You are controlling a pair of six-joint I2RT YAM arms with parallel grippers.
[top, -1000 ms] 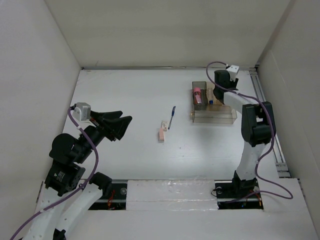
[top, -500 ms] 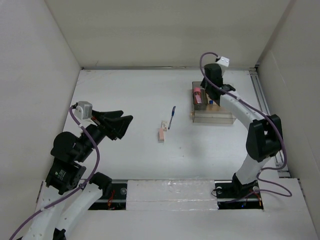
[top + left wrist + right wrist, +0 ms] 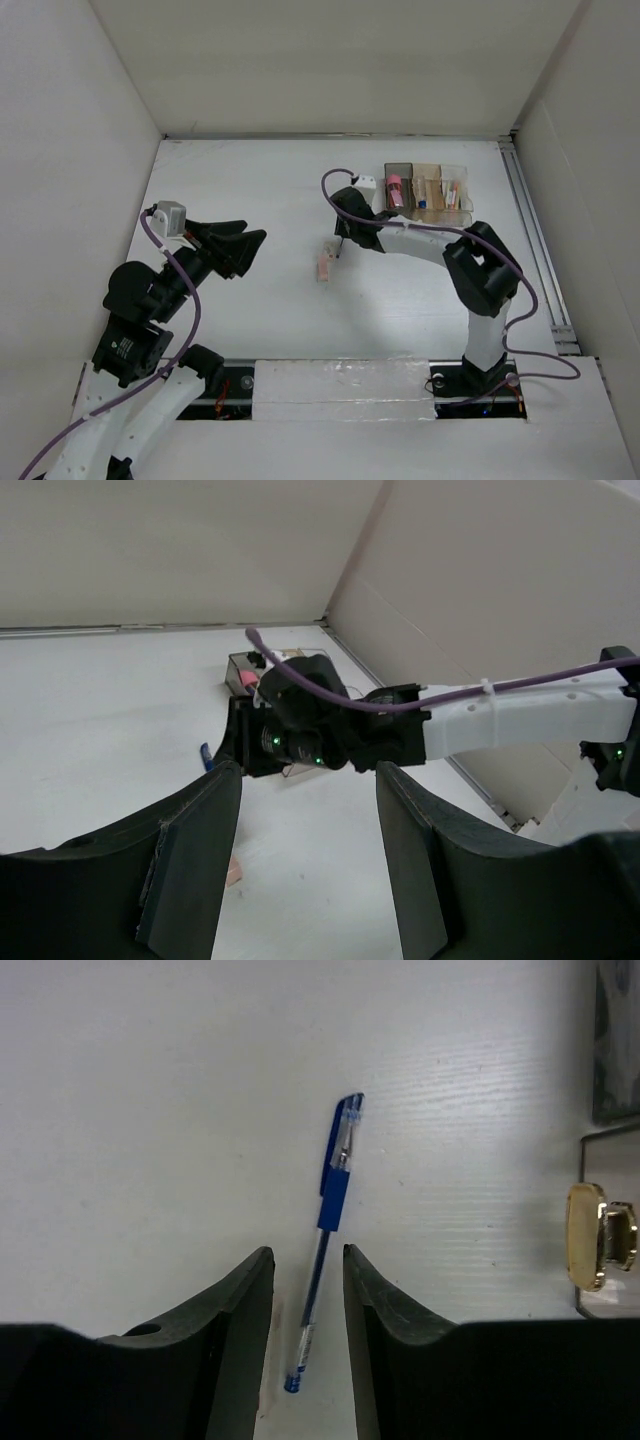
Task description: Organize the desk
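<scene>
1. Right gripper [image 3: 306, 1260]: jaws parted, low over the desk [image 3: 250, 190], one finger on each side of a blue pen [image 3: 336, 1182], not clamped on it.
2. Left gripper [image 3: 308, 820]: jaws parted, nothing between them, held above the near left of the desk.
3. Desk: white tabletop extending beneath both arms.
4. Pink eraser [image 3: 323, 268]: lies on the desk just beside the pen, on its near left.
5. Clear tray [image 3: 440, 217]: stands at the far right.

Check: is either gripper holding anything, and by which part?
Nothing is held. The right gripper hangs open astride the blue pen lying on the desk; the left gripper is empty.
</scene>
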